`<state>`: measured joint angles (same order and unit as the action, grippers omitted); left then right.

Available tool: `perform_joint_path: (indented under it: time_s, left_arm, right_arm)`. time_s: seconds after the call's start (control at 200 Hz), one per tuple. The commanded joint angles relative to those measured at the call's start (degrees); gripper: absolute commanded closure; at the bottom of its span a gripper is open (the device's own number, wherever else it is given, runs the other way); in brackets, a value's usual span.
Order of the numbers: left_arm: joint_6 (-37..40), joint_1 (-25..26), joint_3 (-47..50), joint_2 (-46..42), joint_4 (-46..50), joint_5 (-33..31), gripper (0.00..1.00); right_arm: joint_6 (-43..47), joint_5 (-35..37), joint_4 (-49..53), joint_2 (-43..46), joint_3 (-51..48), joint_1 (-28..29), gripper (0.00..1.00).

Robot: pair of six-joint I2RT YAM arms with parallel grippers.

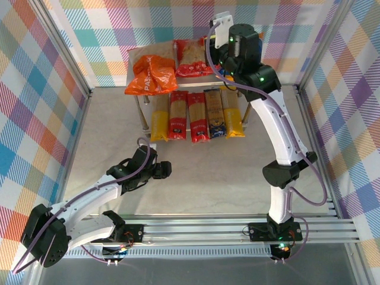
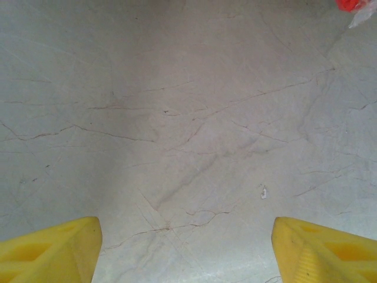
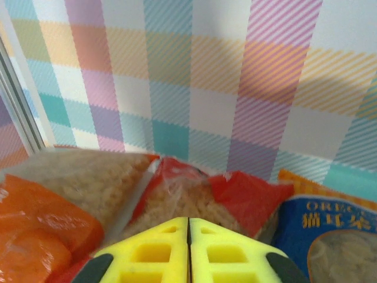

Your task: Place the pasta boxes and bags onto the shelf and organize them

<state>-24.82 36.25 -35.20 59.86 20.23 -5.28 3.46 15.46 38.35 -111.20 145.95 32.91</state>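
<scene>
R gripper (image 3: pixel 188 236) hovering clenched, empty, over red bag (image 3: pixel 194 200) on shelf (image 1: pixel 135 53) top btw orange bag (image 3: pixel 35 236) & blue bag (image 3: pixel 330 236), prob nudging row straight. L gripper (image 2: pixel 185 250) hanging released over table (image 2: pixel 188 118). Pasta boxes (image 1: pixel 196 114) lying on lower tier.

Shelf (image 1: pixel 135 54) layout
Bags (image 1: pixel 151 74) side by side on top; five boxes (image 1: pixel 193 116) in a row beneath, jutting forward

- Left arm (image 1: pixel 89 200) lies low, stretched forward and rightward from its base
- Left end effector (image 1: pixel 164 171) faces down, its yellow fingers (image 2: pixel 53 250) standing wide apart with nothing between
- Right arm (image 1: pixel 279 132) rises tall, reaching far forward
- Right end effector (image 3: pixel 188 247) has its yellow pads (image 3: pixel 150 253) pressed flat together
</scene>
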Motion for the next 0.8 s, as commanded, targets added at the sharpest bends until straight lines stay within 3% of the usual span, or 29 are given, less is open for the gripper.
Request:
perform_joint_path:
  time_s: [0.0, 0.22, 0.48, 0.795]
  left_arm:
    - [0.8, 0.5, -2.3, -2.6, 3.0, -1.1, 0.24]
    - [1.8, 0.4, -5.6, -7.3, 7.2, -1.1, 0.23]
    - [3.4, 0.4, -11.7, -11.3, 12.1, -0.8, 0.21]
    - [4.7, 0.4, -17.2, -12.9, 15.2, 1.1, 0.19]
  right_arm:
    - [-0.1, 3.8, 2.6, -0.7, -1.5, -0.4, 0.94]
    - [0.8, 7.9, 5.3, -0.6, -4.5, -0.4, 0.96]
    - [0.4, 8.6, 7.0, 1.3, -11.9, -0.4, 0.98]
    - [0.5, 8.4, 9.5, 1.4, -14.0, -0.6, 0.99]
